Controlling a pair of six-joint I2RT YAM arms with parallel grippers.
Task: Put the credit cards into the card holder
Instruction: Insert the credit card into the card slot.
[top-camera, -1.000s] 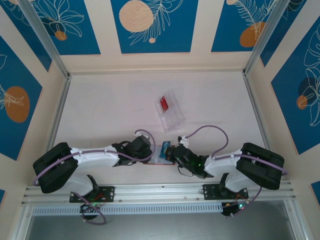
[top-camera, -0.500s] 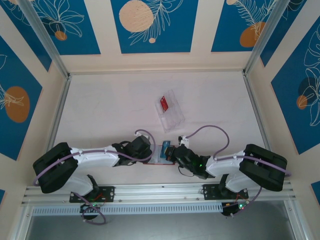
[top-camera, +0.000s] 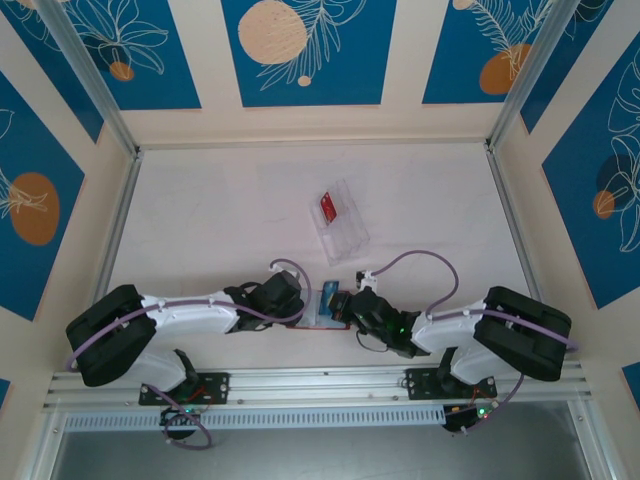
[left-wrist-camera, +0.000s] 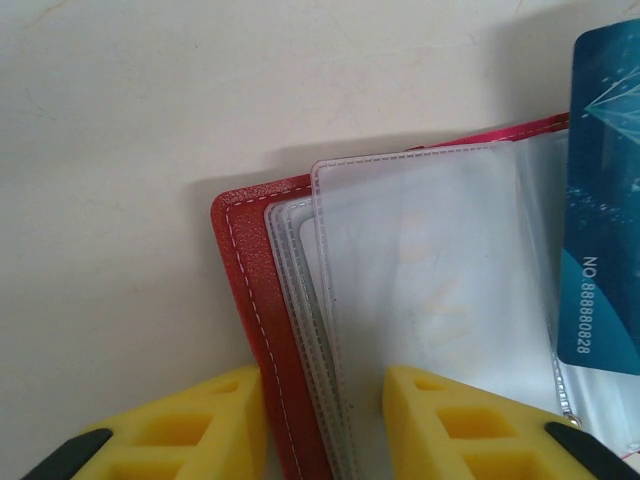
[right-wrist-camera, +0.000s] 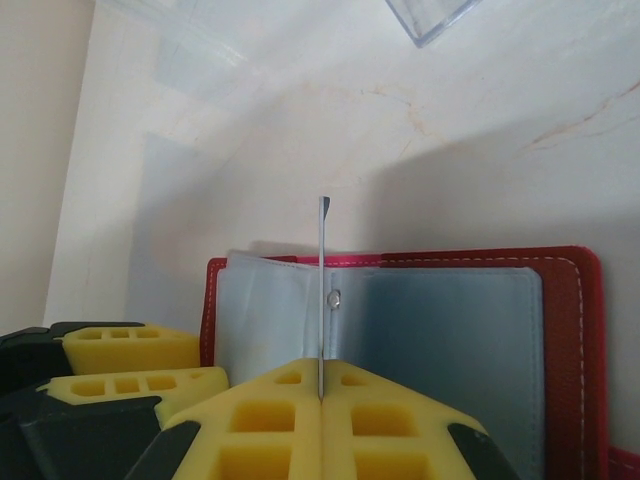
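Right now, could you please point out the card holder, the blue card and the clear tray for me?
card holder (left-wrist-camera: 262, 300): left wrist view, red cover.
blue card (left-wrist-camera: 605, 180): left wrist view, printed face.
clear tray (top-camera: 348, 238): top external view, bare near end.

The card holder (left-wrist-camera: 245, 300) is red with white stitching round its edge, with frosted clear sleeves and a grey-blue lining. The blue card (left-wrist-camera: 605, 150) carries pale line-work and white digits. Farther out, the red card (top-camera: 326, 207) sits in a clear tray (top-camera: 348, 235). The left gripper (left-wrist-camera: 322, 400) and right gripper (right-wrist-camera: 321, 375) both wear yellow foam on black. The arms (top-camera: 190, 312) are white and black, their cables (top-camera: 420, 258) lilac. The table (top-camera: 220, 210) is cream and faintly veined. The walls (top-camera: 300, 50) are blue with white leaf outlines and peach circles, between cream bands.
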